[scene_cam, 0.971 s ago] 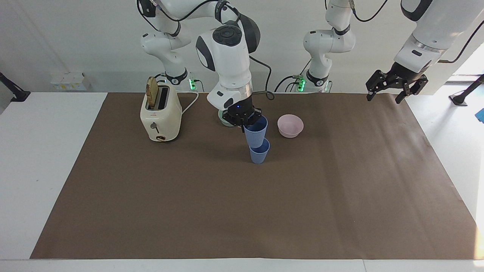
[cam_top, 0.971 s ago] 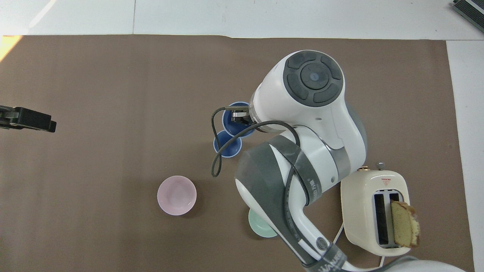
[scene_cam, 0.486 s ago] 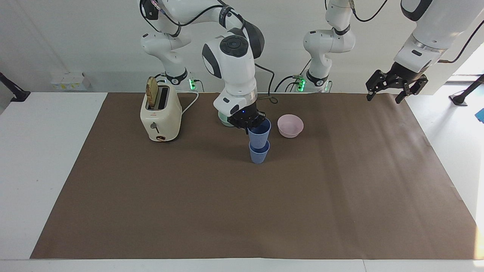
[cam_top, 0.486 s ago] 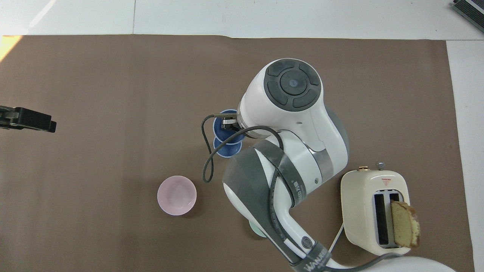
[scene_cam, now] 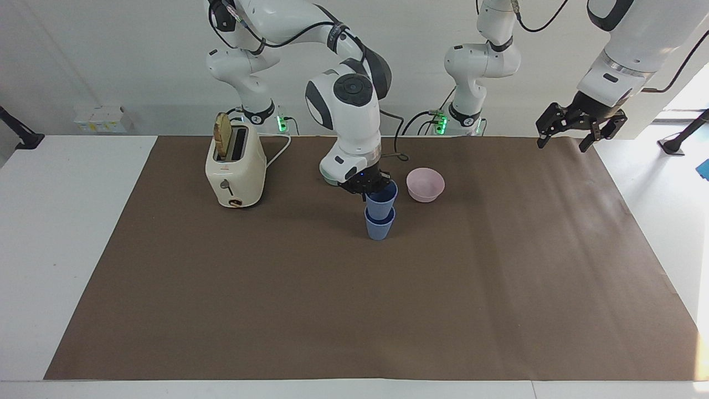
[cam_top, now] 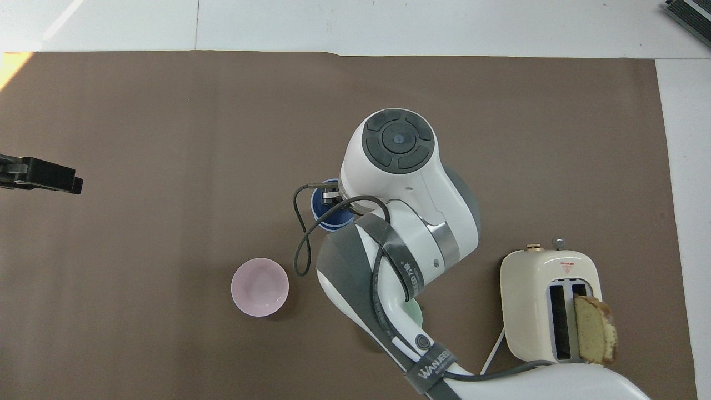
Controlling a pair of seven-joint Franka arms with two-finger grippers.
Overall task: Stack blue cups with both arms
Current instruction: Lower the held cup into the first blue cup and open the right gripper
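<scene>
right claw (scene_cam: 370, 188) pinching upper blue cup (scene_cam: 381, 200) by rim, keeps mouth upright for nesting | cup partly seated in lower blue cup (scene_cam: 379, 226) mid-surface | left claw (scene_cam: 573, 133) spread, waiting over surface edge

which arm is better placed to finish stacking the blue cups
The right. The right gripper grips the upper blue cup, already partly nested in the lower blue cup. The left gripper waits over the left arm's end of the table, away from both.
</scene>
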